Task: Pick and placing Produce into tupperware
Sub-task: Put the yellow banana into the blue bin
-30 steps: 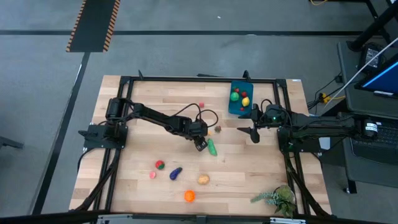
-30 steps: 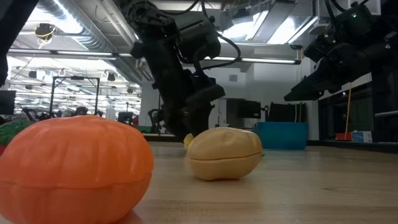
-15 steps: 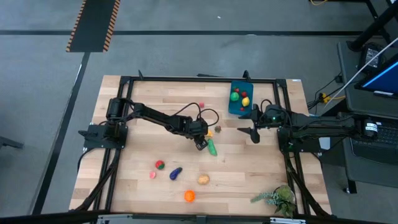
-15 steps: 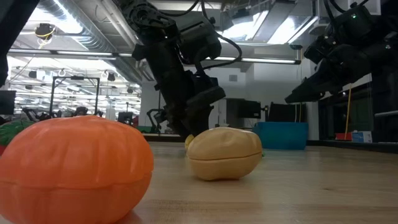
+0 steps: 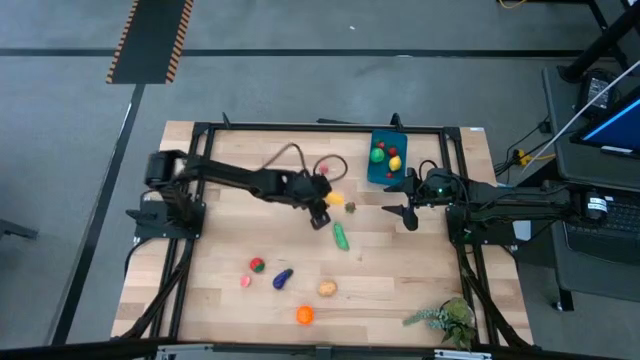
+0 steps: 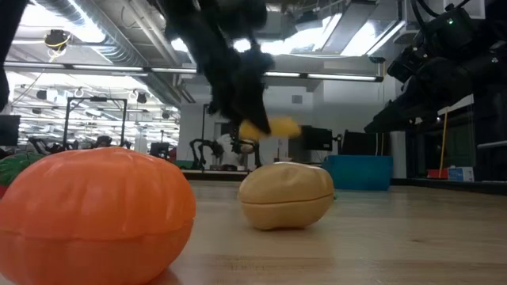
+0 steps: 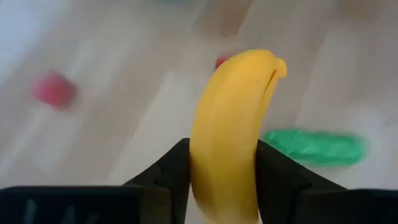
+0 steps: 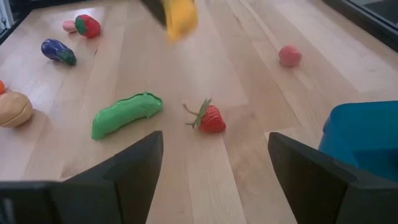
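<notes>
I've got the left gripper clamped on the yellow toy banana, fingers pressed to both sides of it, and in the low view the banana hangs clear above the tabletop. It's over the mid part of the light wooden table, w/ the small blue rectangular plastic tupperware further off toward the back right, holding a few pcs: green, red, yellow.

Right gripper hovers just in front of the tupperware, jaws wide apart, nothing between them.

Produce on the table: green toy pea pod just in front of the left gripper, small red strawberry w/ green stem beside it, pink-red round pc toward the back. Nearer the front: red-and-green pc, pink pc, purple toy eggplant, tan potato-like pc, orange ribbed pumpkin-like pc. Leafy green plant sprig at the front right corner.
</notes>
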